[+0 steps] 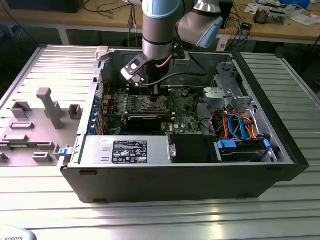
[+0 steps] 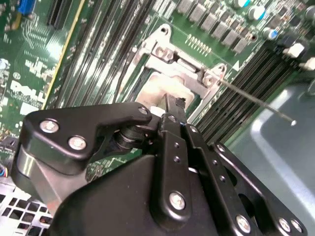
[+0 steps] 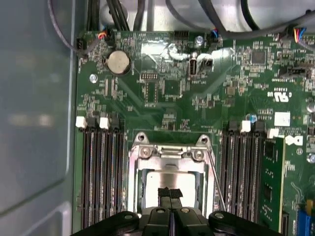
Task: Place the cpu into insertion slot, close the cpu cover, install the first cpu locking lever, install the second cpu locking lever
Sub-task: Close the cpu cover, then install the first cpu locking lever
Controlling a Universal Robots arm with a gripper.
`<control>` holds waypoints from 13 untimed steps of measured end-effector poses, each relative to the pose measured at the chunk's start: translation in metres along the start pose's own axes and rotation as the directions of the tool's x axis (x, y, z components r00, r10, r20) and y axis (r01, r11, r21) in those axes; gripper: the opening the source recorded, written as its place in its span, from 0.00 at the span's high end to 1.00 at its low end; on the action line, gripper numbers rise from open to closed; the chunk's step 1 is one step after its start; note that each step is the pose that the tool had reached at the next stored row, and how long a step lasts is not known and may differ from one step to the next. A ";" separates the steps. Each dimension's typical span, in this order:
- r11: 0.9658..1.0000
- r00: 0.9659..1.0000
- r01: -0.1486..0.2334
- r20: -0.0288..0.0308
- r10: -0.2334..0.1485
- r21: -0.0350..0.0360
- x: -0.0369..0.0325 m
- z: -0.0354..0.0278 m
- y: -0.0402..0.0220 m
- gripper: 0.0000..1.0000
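The black hand (image 3: 170, 191), closed and empty, hangs over the small silver-grey square cpu (image 3: 165, 178) seated inside the thin silver metal cpu cover (image 3: 135, 177), mid-frame in the exterior view. Off-centre pressure could skew the cpu cover

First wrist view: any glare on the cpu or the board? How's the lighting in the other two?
First wrist view: the cpu is blown out to near white; a white glare patch sits on the motherboard. Second wrist view: cpu washed pale, gripper dark in the foreground. Exterior view: case interior dim, bright reflections on the metal table.
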State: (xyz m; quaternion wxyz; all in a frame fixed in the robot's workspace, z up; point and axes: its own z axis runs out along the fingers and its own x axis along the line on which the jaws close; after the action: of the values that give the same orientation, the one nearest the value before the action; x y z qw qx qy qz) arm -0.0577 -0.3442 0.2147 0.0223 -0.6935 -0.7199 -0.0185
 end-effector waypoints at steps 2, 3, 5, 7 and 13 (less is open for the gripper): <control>1.000 1.000 0.000 0.000 0.000 0.000 0.0001 0.0000 0.0006 0.89; 1.000 1.000 0.000 0.000 0.000 0.000 0.0000 0.0000 0.0011 0.89; 1.000 1.000 0.000 0.000 0.000 0.000 0.0000 0.0000 0.0011 0.89; 1.000 1.000 0.000 0.000 0.000 0.000 0.0000 0.0000 0.0012 0.89; 1.000 1.000 0.000 0.000 0.000 0.000 0.0001 0.0000 0.0012 0.89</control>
State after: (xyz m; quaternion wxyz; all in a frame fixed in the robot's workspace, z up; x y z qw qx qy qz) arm -0.0565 -0.3441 0.2148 0.0223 -0.6935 -0.7198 -0.0185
